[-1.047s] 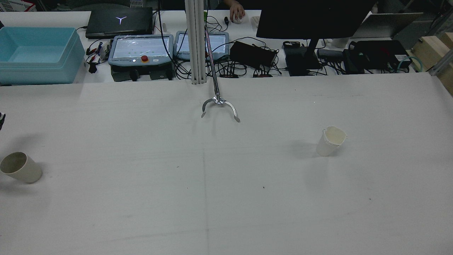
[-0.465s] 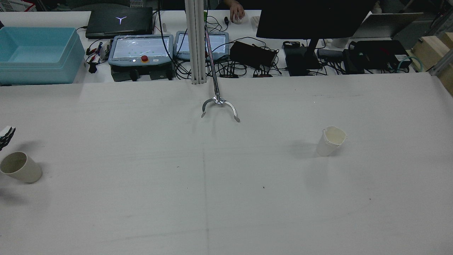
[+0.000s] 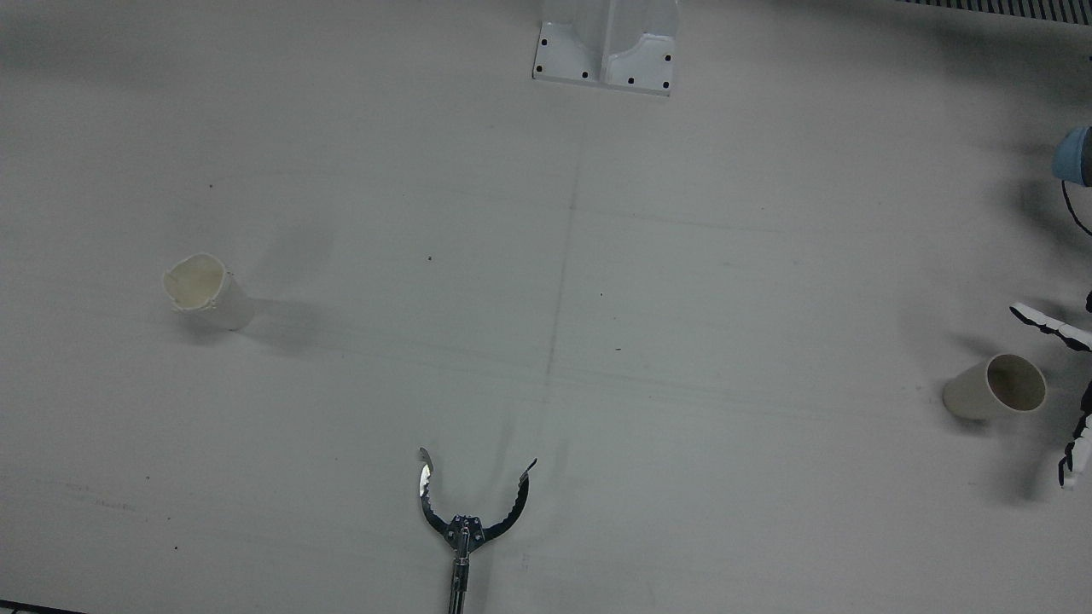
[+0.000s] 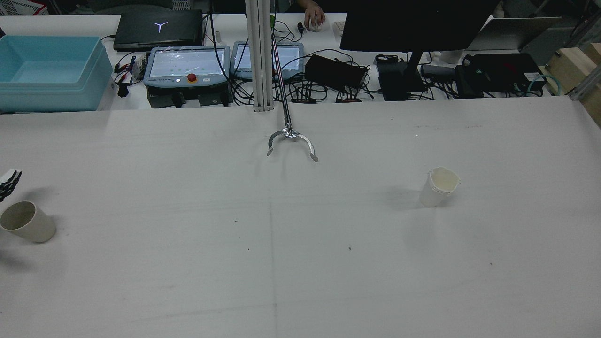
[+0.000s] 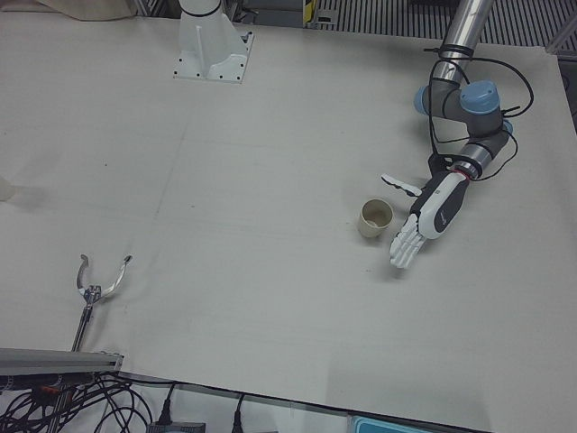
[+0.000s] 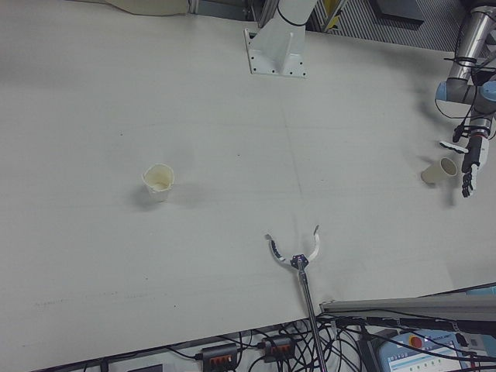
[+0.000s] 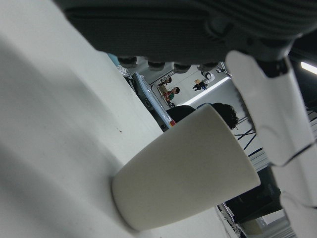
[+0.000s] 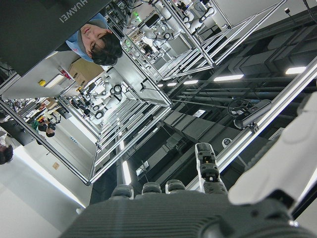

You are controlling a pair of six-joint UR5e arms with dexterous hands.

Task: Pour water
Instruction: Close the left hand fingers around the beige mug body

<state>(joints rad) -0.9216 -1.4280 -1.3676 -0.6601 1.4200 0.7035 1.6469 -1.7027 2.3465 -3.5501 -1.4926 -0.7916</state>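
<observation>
A beige cup (image 4: 26, 221) (image 3: 994, 388) (image 5: 375, 217) (image 6: 438, 170) stands on the robot's left side. My left hand (image 5: 428, 216) (image 3: 1077, 443) (image 6: 469, 167) is open just beside it, palm toward the cup, fingers spread and not touching it. In the left hand view the cup (image 7: 183, 183) fills the middle, close to the palm. Only the left hand's fingertips (image 4: 9, 183) show in the rear view. A dented white paper cup (image 4: 439, 187) (image 3: 205, 290) (image 6: 158, 181) stands alone on the right half. My right hand (image 8: 208, 198) faces the ceiling, fingers apart, holding nothing.
A metal grabber claw (image 4: 291, 141) (image 3: 469, 512) on a long rod lies at the table's far middle. A post base (image 3: 606, 51) sits on the robot's side. Behind the table are a blue bin (image 4: 47, 70), teach pendants, a laptop, a monitor and cables.
My left hand has come in from the rear view's left edge toward the beige cup; more of its fingertips show now. Both cups stay where they were.
</observation>
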